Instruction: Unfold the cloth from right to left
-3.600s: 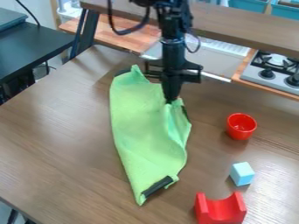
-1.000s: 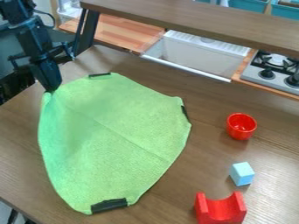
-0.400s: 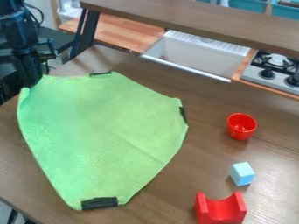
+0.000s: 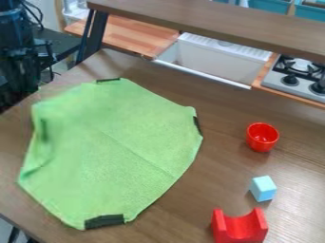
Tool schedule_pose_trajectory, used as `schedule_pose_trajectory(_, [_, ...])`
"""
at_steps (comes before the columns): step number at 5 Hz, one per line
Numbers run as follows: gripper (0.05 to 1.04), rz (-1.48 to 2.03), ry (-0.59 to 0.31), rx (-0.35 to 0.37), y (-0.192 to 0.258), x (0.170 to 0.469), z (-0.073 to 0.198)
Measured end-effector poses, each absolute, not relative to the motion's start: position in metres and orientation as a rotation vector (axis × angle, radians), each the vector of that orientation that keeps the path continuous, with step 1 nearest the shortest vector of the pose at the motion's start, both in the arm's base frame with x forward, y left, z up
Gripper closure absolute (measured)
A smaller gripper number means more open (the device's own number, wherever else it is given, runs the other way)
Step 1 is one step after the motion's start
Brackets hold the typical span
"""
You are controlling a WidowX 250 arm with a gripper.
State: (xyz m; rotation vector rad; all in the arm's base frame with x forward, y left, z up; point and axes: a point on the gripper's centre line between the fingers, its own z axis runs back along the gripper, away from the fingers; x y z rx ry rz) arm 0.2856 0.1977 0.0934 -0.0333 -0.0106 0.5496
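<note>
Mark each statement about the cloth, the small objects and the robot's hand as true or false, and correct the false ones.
1. The green cloth lies spread over part of the table. True.
2. The red bowl is on the cloth. False: it stands on the table, to the cloth's right in the picture.
3. The light blue block sits between the bowl and the red curved piece. True.
4. The hand is above the bowl. False: it is at the picture's upper left.

Green cloth [image 4: 120,147] spread wide on the brown table [image 4: 171,218] — red cup [image 4: 262,137], blue block [image 4: 262,188] beside it.
</note>
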Motion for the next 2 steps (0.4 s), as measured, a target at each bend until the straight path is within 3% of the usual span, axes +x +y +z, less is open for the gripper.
schedule_pose_trajectory(1, [0.316, 0.557, -0.018, 0.010, 0.2031, 0.2830, 0.0971])
schedule_pose_trajectory(2, [0.086, 0.513, -0.040, 0.050, 0.1954, 0.2855, 0.1068])
